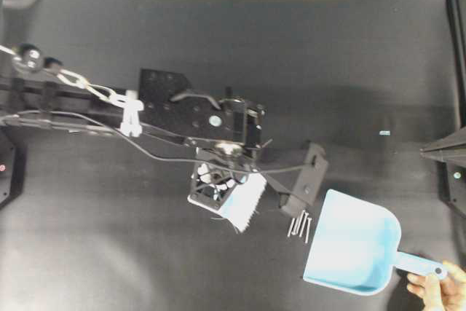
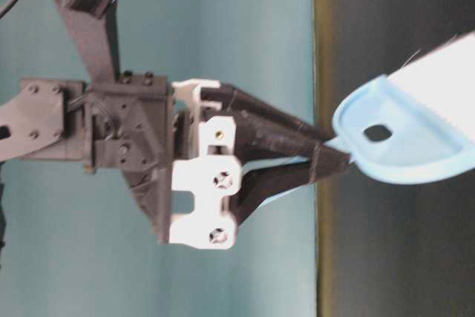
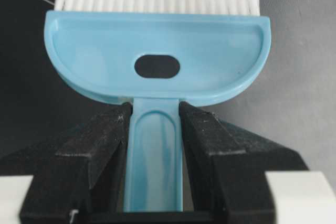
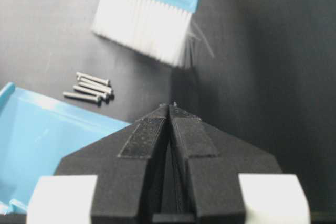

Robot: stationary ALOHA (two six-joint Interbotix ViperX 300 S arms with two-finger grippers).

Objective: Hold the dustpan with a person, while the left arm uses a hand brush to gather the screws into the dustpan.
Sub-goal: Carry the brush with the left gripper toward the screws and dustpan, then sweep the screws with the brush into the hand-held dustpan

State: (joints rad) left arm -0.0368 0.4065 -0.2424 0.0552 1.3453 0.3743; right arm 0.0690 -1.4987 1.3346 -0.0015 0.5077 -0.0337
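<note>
Grey screws (image 1: 299,224) near the worktop's bottom edge may scatter past the dustpan (image 1: 354,246) if the hand brush (image 1: 245,202), pinched by the left gripper (image 3: 156,124), sweeps hard; the right gripper (image 4: 169,109) fingers are pressed together.

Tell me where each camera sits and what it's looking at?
Overhead: above the table, looking down; left arm, person's hand on dustpan.
Table-level: low, side-on; left gripper holding hand brush.
Left wrist: behind its own fingers; brush handle between them.
Right wrist: behind the shut right gripper; sees screws.
Shared: every view shows the brush; overhead and right wrist share screws and dustpan.
</note>
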